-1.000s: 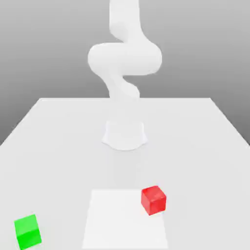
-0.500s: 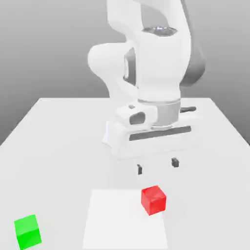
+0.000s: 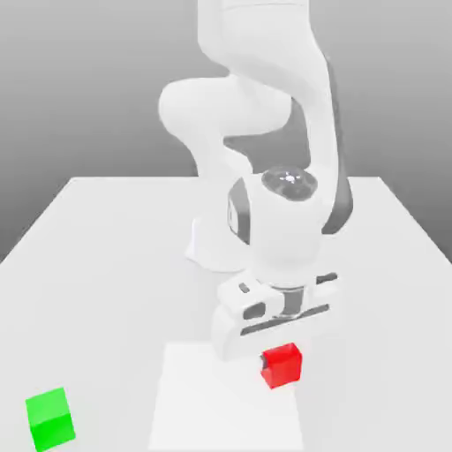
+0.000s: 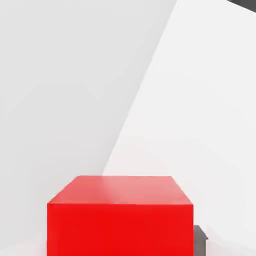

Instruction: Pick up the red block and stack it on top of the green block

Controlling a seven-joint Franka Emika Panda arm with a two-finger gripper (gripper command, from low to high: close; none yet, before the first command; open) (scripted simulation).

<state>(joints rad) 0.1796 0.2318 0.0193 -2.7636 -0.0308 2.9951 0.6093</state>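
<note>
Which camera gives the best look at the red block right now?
The hand view: the red block is close up, with top and front faces plain. In the exterior view the red block is smaller and partly covered by the gripper.

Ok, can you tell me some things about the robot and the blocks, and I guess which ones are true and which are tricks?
1. The gripper is down at the red block. True.
2. The red block is sitting on top of the green block. False: the two blocks are far apart, each on the table.
3. The green block is near the exterior view's left corner of the table. True.
4. The red block is lifted high in the air. False: it sits low on the table, on the brighter white patch.
5. There is a blue block too. False: just one red and one green.
</note>
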